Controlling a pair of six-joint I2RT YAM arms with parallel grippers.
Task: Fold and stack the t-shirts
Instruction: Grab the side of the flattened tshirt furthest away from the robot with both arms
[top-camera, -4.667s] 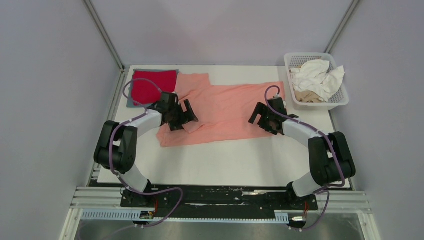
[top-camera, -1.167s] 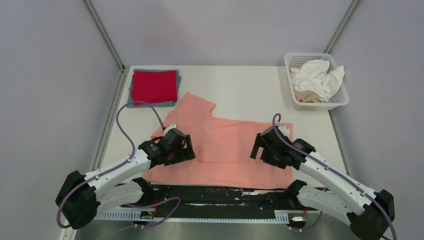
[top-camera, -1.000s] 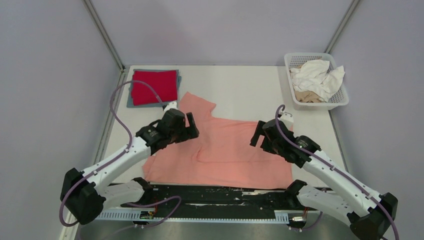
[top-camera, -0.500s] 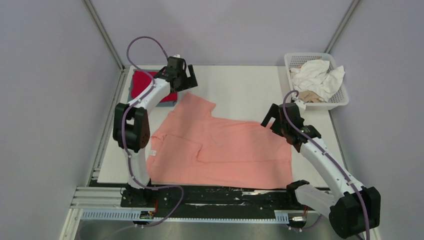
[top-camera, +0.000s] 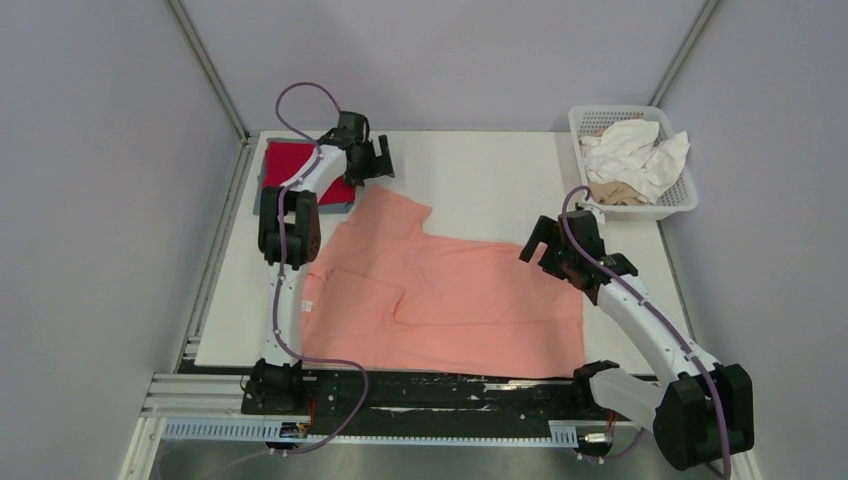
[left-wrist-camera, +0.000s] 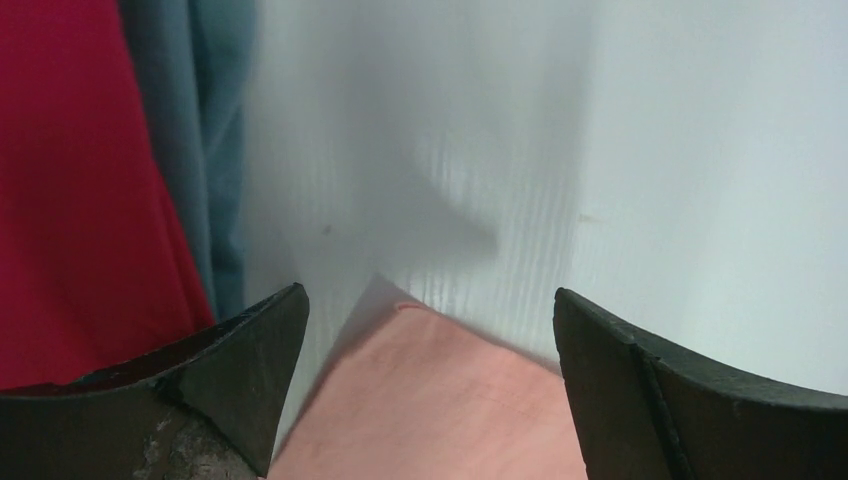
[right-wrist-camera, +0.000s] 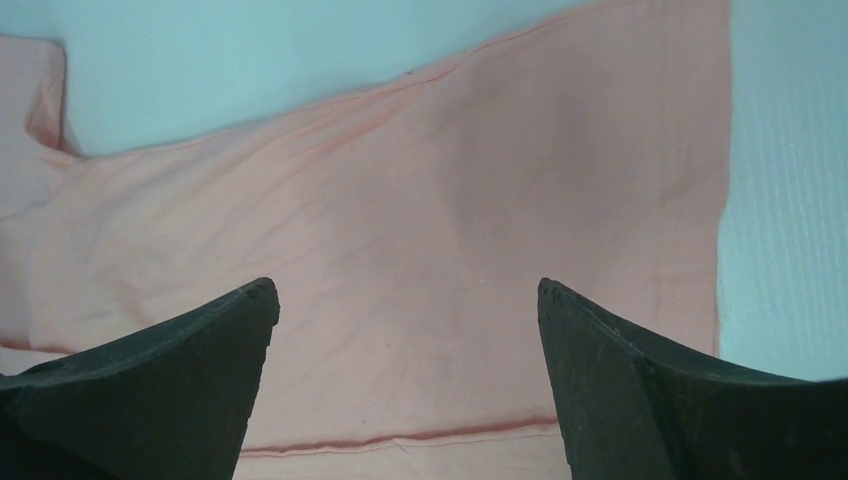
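Salmon-pink t-shirt (top-camera: 450, 290) is seen spread flat across the near half of the white table (top-camera: 480, 170), its hem towards the right and one sleeve pointing to the far left. A folded flap is seen lying on its left half. A folded red t-shirt (top-camera: 282, 162) is stacked on a folded grey-blue t-shirt (left-wrist-camera: 218, 150) at the far left corner, the grey-blue edge showing past the red one. White t-shirts (top-camera: 635, 150) and a beige t-shirt (top-camera: 612, 192) are heaped, crumpled, in the white lattice basket (top-camera: 690, 200) at the far right corner.

The left gripper (top-camera: 383, 165) is held over the gap between the stack and the pink sleeve, with its jaws spread wide and nothing between them. In the left wrist view the sleeve's corner is framed between the dark fingers (left-wrist-camera: 240, 350), and a strip of bare table is seen between that corner and the grey-blue cloth.

The right gripper (top-camera: 540, 255) is held above the right part of the salmon-pink shirt, near the hem, likewise wide apart and empty. Whether the left gripper touches cloth cannot be told.
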